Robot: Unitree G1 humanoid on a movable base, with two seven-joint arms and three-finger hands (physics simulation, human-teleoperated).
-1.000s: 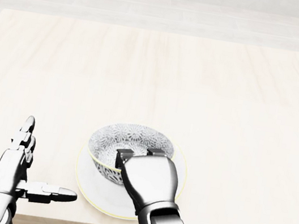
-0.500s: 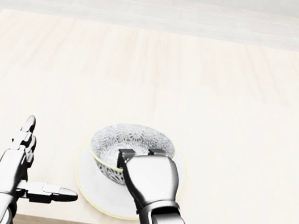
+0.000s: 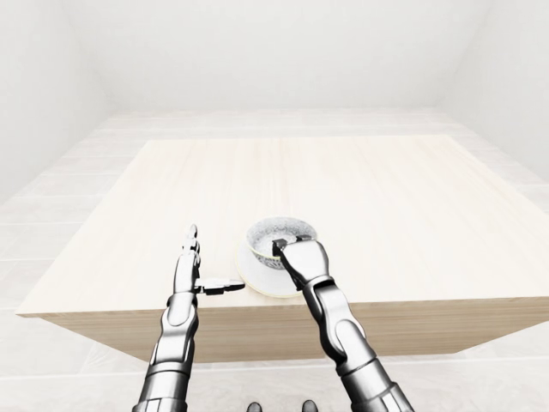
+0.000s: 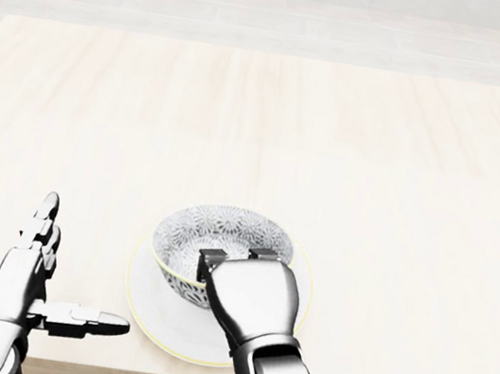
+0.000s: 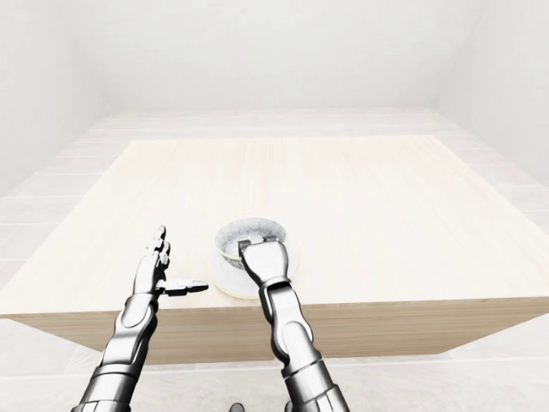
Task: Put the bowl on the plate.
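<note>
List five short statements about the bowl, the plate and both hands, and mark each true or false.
1. The bowl lies within the outline of the plate. True.
2. The left hand grips the plate. False: it is open and stands to the plate's left in the head view, touching neither plate nor bowl.
3. The right hand holds the bowl's rim on the side toward the head view's bottom, with its fingertips inside. True.
4. The bowl is upside down. False: it is upright and its patterned inside shows.
5. The plate is at the top edge of the table in the head view. False: it is near the bottom edge.
</note>
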